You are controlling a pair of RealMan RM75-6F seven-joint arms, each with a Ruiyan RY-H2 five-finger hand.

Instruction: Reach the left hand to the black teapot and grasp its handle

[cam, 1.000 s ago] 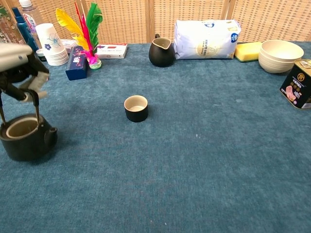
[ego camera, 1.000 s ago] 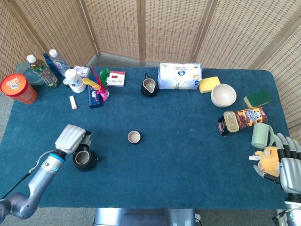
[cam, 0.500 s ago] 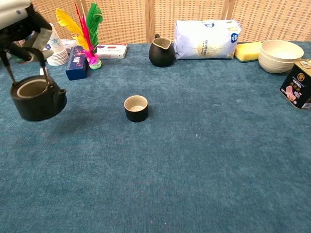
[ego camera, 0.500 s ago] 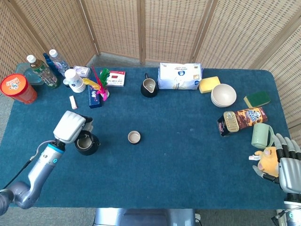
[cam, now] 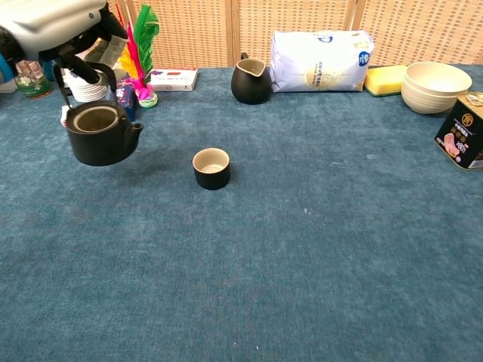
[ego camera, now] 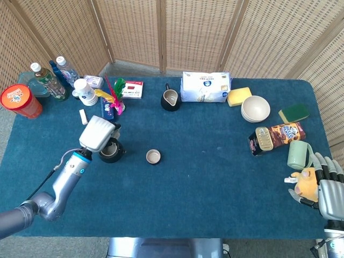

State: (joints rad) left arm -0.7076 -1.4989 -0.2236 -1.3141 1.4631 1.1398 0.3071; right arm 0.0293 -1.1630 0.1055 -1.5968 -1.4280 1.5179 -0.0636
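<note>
- Since the earlier frames the round black lidless teapot (cam: 99, 136) has risen off the counter and travelled right and toward the far side, carried by the left hand (ego camera: 97, 133); it now hangs in the air to the left of the small black cup (cam: 210, 167) with the pale inside.
- The teapot hangs directly below the left hand's fingers (cam: 84, 69), which curl around its thin arched wire handle (cam: 64, 89); its body sits under the palm, spout pointing right toward the cup.
- In the head view the teapot (ego camera: 111, 151) shows just beside and below the white back of the hand, which hides part of its rim.
- The right hand (ego camera: 329, 188) hovers above the near right edge of the blue-carpeted counter (ego camera: 215, 183), its fingers spread and holding nothing, near a small yellow toy (ego camera: 307, 181).
- Behind the raised teapot stand a stack of white paper cups (cam: 81, 83) and bright feathers (cam: 140, 38).
</note>
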